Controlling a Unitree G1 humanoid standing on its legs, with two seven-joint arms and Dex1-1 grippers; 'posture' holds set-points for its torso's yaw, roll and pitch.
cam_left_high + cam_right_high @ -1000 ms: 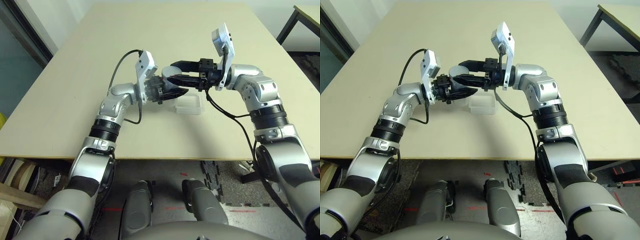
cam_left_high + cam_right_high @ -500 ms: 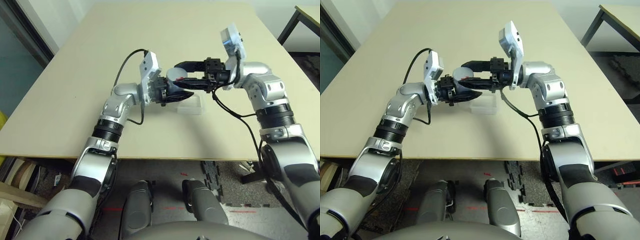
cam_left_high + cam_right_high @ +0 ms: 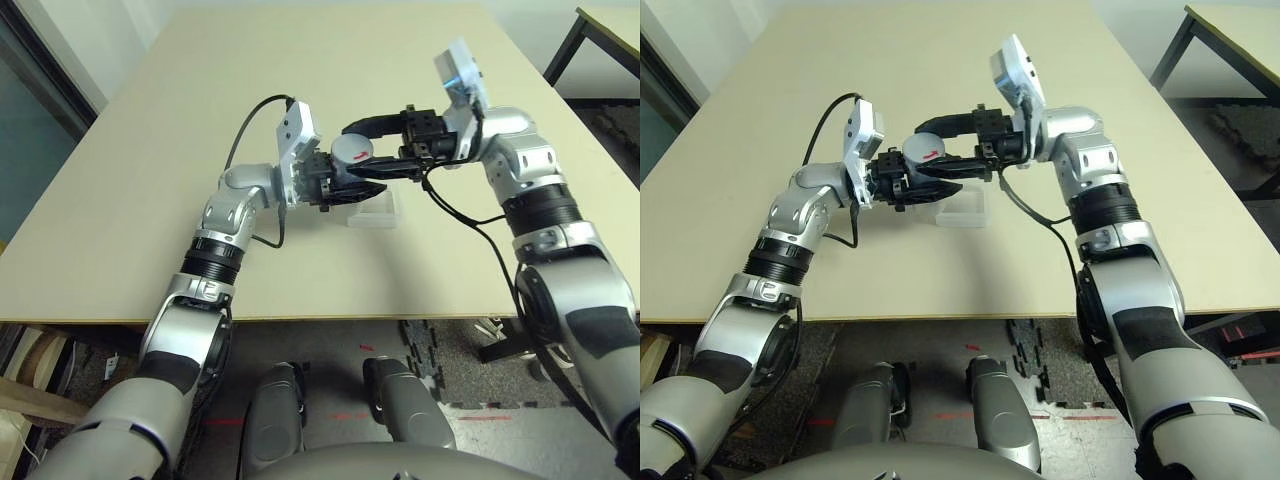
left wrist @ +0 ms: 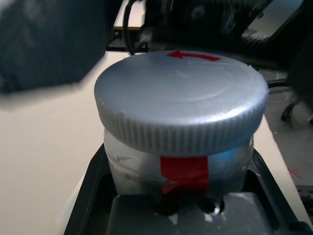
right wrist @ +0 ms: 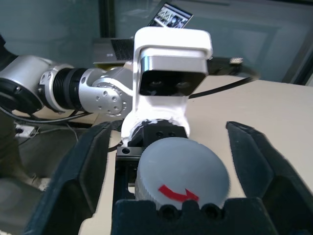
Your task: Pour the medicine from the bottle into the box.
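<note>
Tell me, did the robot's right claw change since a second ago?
Yes. The right gripper has let go: its fingers now stand apart on either side of the cap, while the left gripper holds the bottle above the box.

A broad pale-beige table [image 3: 130, 200] takes up most of the room ahead. A second table [image 3: 610, 25] on dark legs stands at the far right. Below lies a speckled grey floor [image 3: 450, 400] with red tape marks [image 3: 350, 415] and dark interlocking mats [image 3: 430, 345]
</note>
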